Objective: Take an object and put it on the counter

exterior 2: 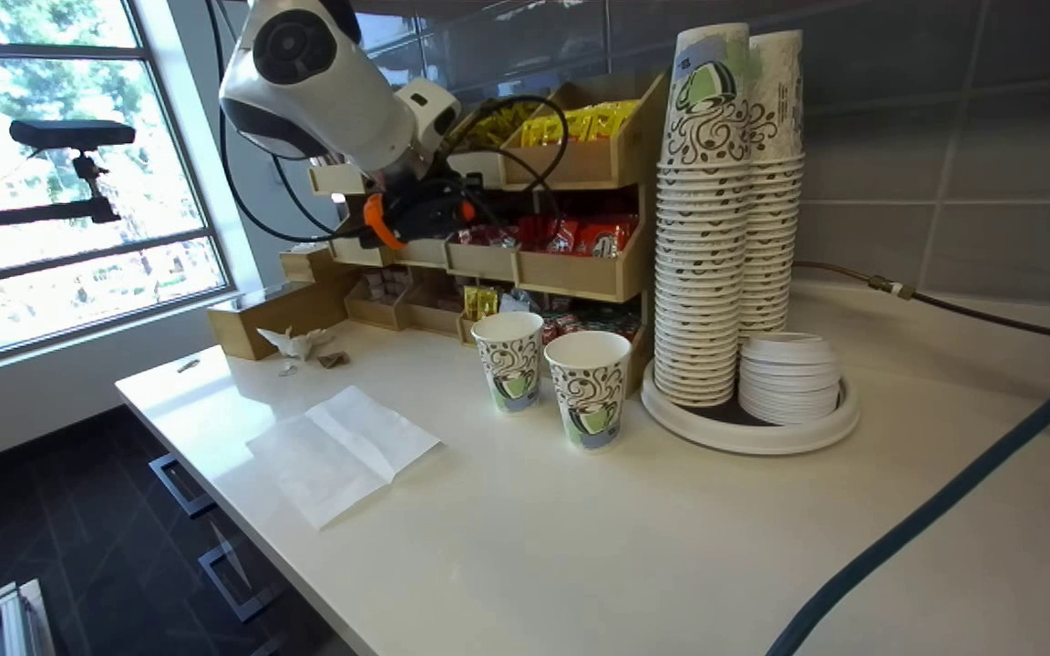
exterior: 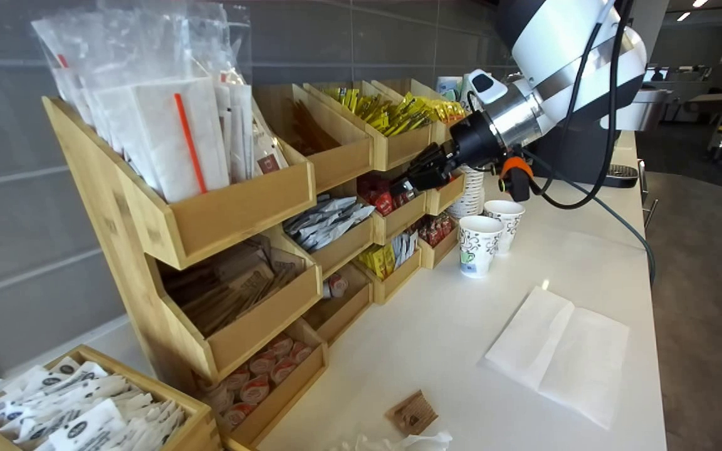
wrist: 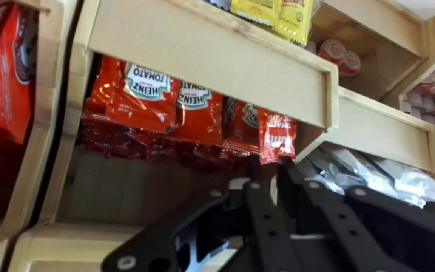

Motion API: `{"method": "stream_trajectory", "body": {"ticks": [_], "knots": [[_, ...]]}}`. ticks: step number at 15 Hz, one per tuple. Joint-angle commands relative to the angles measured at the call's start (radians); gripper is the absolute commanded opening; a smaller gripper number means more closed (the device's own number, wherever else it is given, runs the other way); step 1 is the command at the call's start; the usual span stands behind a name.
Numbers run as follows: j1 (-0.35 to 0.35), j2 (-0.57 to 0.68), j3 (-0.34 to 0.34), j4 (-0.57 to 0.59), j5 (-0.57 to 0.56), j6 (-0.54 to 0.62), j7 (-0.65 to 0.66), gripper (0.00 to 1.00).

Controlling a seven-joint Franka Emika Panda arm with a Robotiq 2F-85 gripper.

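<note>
wrist view: gripper (wrist: 271,162) is hanging right at a red packet (wrist: 277,136)
cannot tell if it's pinching; placement on counter (exterior: 436,338) is looking undone

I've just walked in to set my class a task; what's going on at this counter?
A Franka Panda arm has its gripper at a wooden bin of red Heinz packets. Its jaws stand close together at one end of a red Hunt's ketchup packet; whether they grip it is hard to tell. It is not yet on the off-white countertop, which holds two paper cups and a creased white sheet.
</note>
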Motion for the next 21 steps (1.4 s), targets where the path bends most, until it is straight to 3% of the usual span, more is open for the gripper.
{"method": "stream_trajectory", "body": {"ticks": [1, 3, 4, 5, 14, 15, 17, 21], "knots": [[-0.003, -0.04, -0.002, -0.027, 0.043, -0.015, -0.067, 0.04], [-0.003, -0.043, -0.002, -0.033, 0.039, -0.018, -0.072, 0.0], [-0.003, -0.043, -0.002, -0.035, 0.035, -0.016, -0.069, 0.07], [-0.003, -0.041, -0.003, -0.035, 0.034, -0.018, -0.069, 0.28], [-0.012, 0.013, -0.008, 0.006, 0.03, -0.096, -0.08, 0.88], [-0.014, 0.017, -0.009, 0.008, 0.032, -0.103, -0.083, 0.51], [-0.016, 0.022, -0.012, 0.013, 0.03, -0.104, -0.085, 0.49], [-0.018, 0.019, -0.018, 0.012, 0.032, -0.104, -0.092, 0.21]]}}
